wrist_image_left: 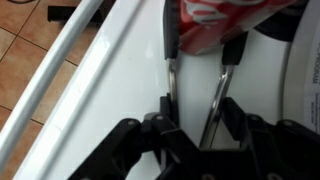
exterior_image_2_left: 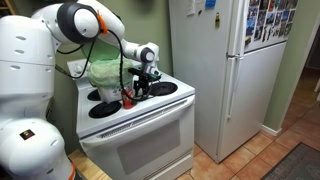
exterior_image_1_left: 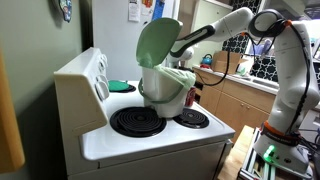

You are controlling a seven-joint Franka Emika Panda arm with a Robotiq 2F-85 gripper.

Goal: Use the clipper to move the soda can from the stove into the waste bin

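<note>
Red soda can is pinched between the black tips of the clipper; only the wrist view shows this grip. Gripper is clamped on the clipper's two metal arms. Under the can is the white stove top, with the oven handle and tiled floor to the left. The can rests on the surface.

In an exterior view the waste bin stands on the stove beyond the near coil burner, with its green lid tipped up. The can shows as a red patch just right of the bin. In an exterior view the arm crosses the bin, and a fridge stands right of the stove.
</note>
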